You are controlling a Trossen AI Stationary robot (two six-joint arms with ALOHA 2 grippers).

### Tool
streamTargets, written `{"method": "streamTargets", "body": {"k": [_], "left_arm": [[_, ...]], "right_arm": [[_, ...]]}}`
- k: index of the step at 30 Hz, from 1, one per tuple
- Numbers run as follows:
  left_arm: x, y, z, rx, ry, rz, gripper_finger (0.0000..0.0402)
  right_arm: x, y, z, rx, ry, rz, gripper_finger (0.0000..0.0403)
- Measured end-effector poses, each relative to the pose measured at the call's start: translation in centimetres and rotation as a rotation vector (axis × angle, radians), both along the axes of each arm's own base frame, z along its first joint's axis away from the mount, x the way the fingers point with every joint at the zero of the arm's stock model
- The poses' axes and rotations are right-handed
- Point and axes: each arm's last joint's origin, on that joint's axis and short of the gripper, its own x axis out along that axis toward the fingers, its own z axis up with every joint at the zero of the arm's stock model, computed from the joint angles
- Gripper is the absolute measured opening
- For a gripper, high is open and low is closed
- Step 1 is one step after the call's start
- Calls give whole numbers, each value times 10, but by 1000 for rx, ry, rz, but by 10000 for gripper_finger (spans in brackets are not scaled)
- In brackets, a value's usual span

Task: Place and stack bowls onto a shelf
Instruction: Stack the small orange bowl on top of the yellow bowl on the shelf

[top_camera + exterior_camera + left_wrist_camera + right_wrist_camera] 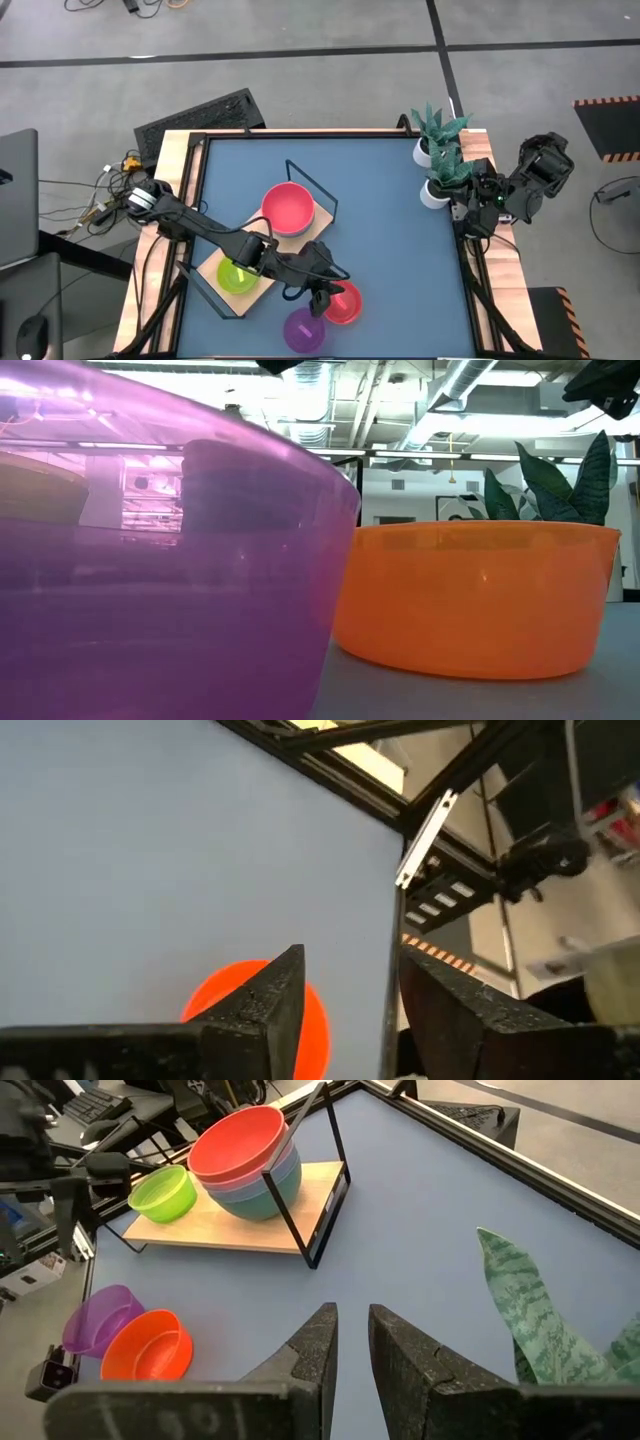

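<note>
Seen from overhead, centre of frame: light wooden shelf board with thin black wire frame (pixel 262 262) lying askew on blue tabletop (pixel 400 230), carrying a stack of large round plastic bowls topped in red-pink (pixel 288 208) at its upper end and a small lime green plastic bowl (pixel 237 275) at its lower left end

Lower centre of the overhead frame: small orange-red plastic bowl (pixel 343 303) and small translucent purple plastic bowl (pixel 304 330) close side by side on the tabletop, off the shelf; left gripper (pixel 318 300) poised between them, just left of the orange-red bowl and above the purple one

Shown only in the table-height view: purple bowl (pixel 160 560) filling the left of frame, orange-red bowl (pixel 478 595) at right, both upright on their bases, no fingers on either

Shown only in the left wrist view: two dark fingers (pixel 265 1010) standing apart and empty at bottom of frame, orange-red bowl (pixel 258 1018) partly behind the left one, not between them

Right wrist view alone revealing the stack's layers, red over pink over blue (pixel 245 1162)

Right gripper (pixel 350 1342) parked at the right table edge beside two white plant pots with green plants (pixel 438 158), fingers nearly together with a narrow gap, holding nothing
</note>
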Motion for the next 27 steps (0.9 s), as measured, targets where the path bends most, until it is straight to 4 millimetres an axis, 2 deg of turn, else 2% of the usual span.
{"method": "streamTargets", "body": {"k": [8, 14, 27], "left_arm": [[2, 1, -15, 64, 77, 1, 148], [9, -4, -38, 98, 152, -58, 148], [18, -9, -67, 159, 241, -63, 147]], "right_arm": [[0, 0, 0, 0, 2, 2, 88], [0, 0, 0, 1, 3, 2, 88], [0, 1, 0, 14, 15, 18, 88]]}}
